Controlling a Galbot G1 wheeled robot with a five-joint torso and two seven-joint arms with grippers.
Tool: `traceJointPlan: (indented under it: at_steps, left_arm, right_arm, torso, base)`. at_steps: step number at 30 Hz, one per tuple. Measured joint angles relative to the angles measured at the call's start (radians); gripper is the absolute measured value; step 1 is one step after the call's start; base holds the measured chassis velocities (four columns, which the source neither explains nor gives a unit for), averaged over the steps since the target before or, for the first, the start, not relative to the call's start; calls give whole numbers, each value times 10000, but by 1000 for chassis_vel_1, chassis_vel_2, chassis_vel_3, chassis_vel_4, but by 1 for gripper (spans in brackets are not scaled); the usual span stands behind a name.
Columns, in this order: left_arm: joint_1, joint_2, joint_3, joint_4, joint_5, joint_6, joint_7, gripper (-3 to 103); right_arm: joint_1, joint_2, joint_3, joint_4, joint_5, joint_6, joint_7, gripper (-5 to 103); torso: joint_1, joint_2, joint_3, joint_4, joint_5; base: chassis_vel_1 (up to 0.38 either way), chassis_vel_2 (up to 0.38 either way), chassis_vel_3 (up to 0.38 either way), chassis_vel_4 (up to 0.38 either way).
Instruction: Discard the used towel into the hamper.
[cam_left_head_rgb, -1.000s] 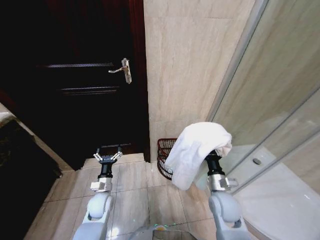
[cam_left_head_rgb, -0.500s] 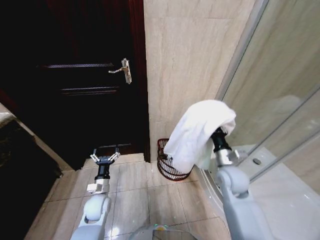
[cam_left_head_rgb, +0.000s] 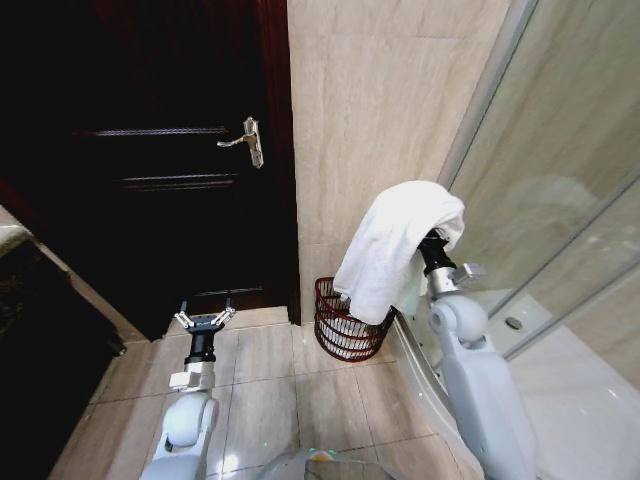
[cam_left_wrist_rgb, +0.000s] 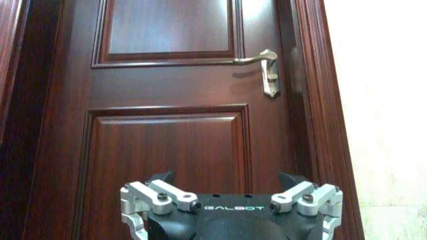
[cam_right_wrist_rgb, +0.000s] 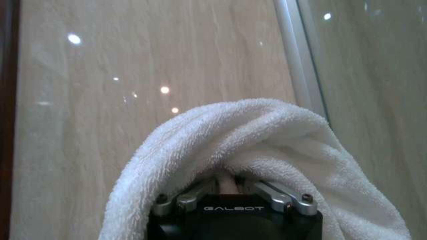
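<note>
The white towel (cam_left_head_rgb: 398, 245) hangs draped over my right gripper (cam_left_head_rgb: 432, 243), which is raised near the tiled wall and shut on the cloth. The towel's lower edge hangs just above the far right rim of the hamper (cam_left_head_rgb: 343, 322), a dark red-brown wire basket standing on the floor against the wall. In the right wrist view the towel (cam_right_wrist_rgb: 233, 130) folds over the gripper (cam_right_wrist_rgb: 233, 186) and hides its fingertips. My left gripper (cam_left_head_rgb: 204, 318) is held low in front of the door, open and holding nothing; the left wrist view shows its fingers (cam_left_wrist_rgb: 160, 192) spread wide.
A dark wooden door (cam_left_head_rgb: 150, 150) with a metal handle (cam_left_head_rgb: 250, 140) stands left of the hamper. A glass shower partition (cam_left_head_rgb: 560, 200) and its raised base (cam_left_head_rgb: 560, 380) close off the right side. Beige floor tiles (cam_left_head_rgb: 270, 380) lie in front.
My right arm has lifted the towel higher and closer to the wall, uncovering most of the hamper. The left arm has drawn back slightly towards me.
</note>
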Motion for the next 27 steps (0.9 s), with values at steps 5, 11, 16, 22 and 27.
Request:
traceJointPlan:
  at_steps: [5, 11, 16, 22, 27]
  left_arm:
    - [-33, 6, 74, -3, 101, -4, -2, 100]
    - [-15, 2, 320, 49, 214, -36, -77, 100]
    - [-10, 14, 510, 125, 344, -129, -227, 100]
    - [18, 51, 597, 116, 385, -155, -232, 100]
    - [6, 51, 678, 117, 405, -162, -232, 100]
  right_arm:
    - [406, 266, 2, -928, -110, 267, -157, 6]
    - [453, 377, 60, -1655, -271, 521, -315, 6]
    - [399, 605, 80, -2271, -463, 708, -445, 6]
    - [331, 903, -74, -2744, -656, 779, -499, 6]
    - [255, 1134, -302, -2750, -659, 759, -368, 6]
  torso:
    - [1, 6, 1, 0, -1]
    - [3, 10, 3, -1, -2]
    - [4, 13, 5, -2, -2]
    - [5, 14, 6, -2, -2]
    - [5, 16, 6, 0, -3]
  base:
    - [0, 0, 0, 0]
    - [0, 0, 0, 0]
    - [0, 0, 0, 0]
    - [0, 0, 0, 0]
    - [0, 0, 0, 0]
